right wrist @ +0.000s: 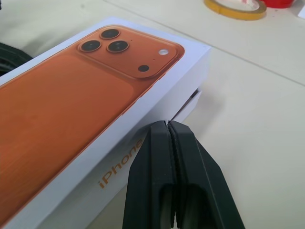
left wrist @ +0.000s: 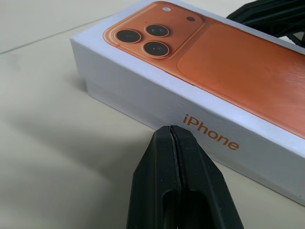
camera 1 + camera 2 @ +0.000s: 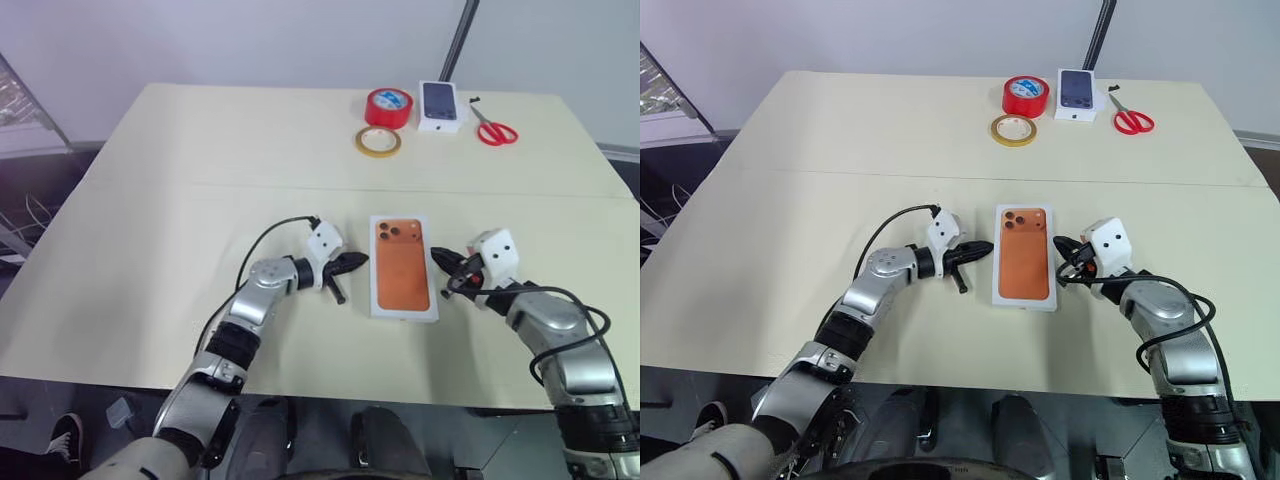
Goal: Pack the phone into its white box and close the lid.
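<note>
The lid (image 3: 402, 265), white with an orange phone printed on top, sits on the white box in the middle of the near table. A strip of the box's base (image 1: 189, 104) shows under the lid's far right corner, where the lid rides slightly high. The phone itself is hidden. My left gripper (image 3: 358, 262) is shut, its tip right at the lid's left side by the "iPhone" lettering (image 2: 209, 133). On the opposite side my right gripper (image 3: 438, 258) is also shut, its tip close against the lid's right side. Neither holds anything.
At the back of the table lie a red tape roll (image 3: 388, 106), a yellow tape ring (image 3: 378, 141), a small white box printed with a dark phone (image 3: 440, 105) and red scissors (image 3: 494, 130). The table's front edge (image 3: 330, 385) runs just behind my arms.
</note>
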